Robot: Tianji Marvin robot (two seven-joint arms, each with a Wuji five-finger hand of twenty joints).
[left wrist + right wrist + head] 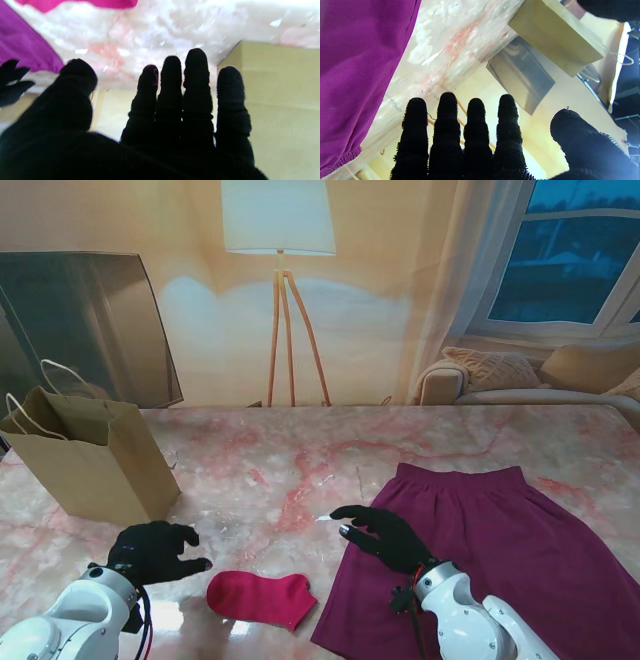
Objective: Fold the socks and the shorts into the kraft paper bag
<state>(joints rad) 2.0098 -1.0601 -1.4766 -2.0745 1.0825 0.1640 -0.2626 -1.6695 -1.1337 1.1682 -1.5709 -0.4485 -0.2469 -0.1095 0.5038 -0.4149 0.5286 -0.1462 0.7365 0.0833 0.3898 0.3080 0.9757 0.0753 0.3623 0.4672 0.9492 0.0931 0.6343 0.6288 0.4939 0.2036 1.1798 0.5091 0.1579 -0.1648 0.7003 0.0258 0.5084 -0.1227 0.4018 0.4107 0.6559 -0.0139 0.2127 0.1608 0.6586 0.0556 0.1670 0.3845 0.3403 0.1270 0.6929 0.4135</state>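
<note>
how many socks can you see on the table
1. One pink sock lies flat near my edge of the table, between the left hand and the purple shorts. It may be a stacked pair; a second sock could be hidden.

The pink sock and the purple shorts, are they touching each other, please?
Apart. The stand view shows bare table between the sock and the shorts.
</note>
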